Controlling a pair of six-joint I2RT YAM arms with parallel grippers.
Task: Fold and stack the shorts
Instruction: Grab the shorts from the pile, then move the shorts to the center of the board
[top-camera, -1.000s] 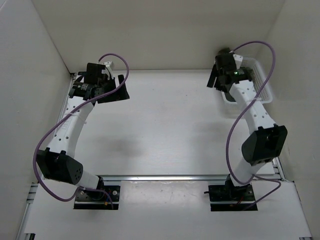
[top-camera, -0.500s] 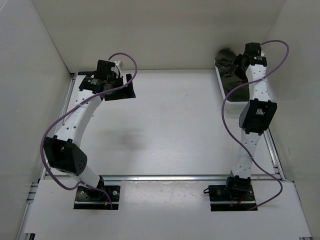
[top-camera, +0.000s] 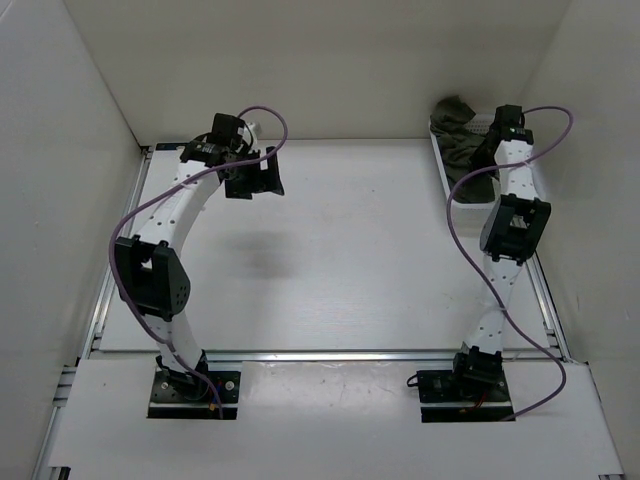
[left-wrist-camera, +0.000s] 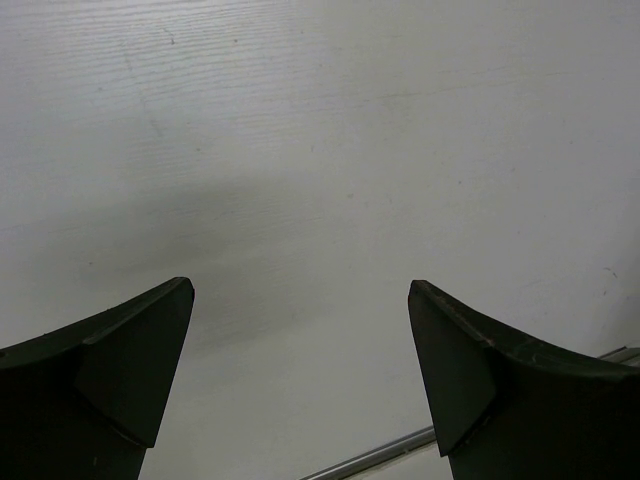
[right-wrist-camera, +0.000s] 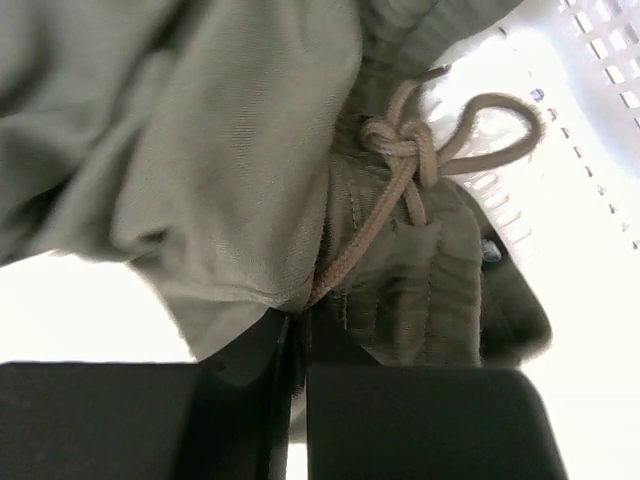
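Note:
The olive-green shorts (top-camera: 456, 135) lie bunched in the white mesh basket (top-camera: 442, 163) at the back right corner. My right gripper (top-camera: 482, 158) reaches down into that pile. In the right wrist view the shorts (right-wrist-camera: 230, 150) fill the frame, with the knotted drawstring (right-wrist-camera: 410, 150) just beyond the fingers. There the right gripper (right-wrist-camera: 300, 335) is shut, with a fold of the fabric pinched between its jaws. My left gripper (top-camera: 255, 175) hovers over the back left of the table. It is open (left-wrist-camera: 300, 290), with only bare table between its fingers.
The basket's mesh wall (right-wrist-camera: 590, 60) rises to the right of the shorts. White walls close in the table on the left, back and right. A metal rail (left-wrist-camera: 380, 455) shows at the bottom of the left wrist view.
My right gripper swung over the basket, went down into the shorts and shut on the fabric. The left arm has shifted rightward along the back of the table, still open.

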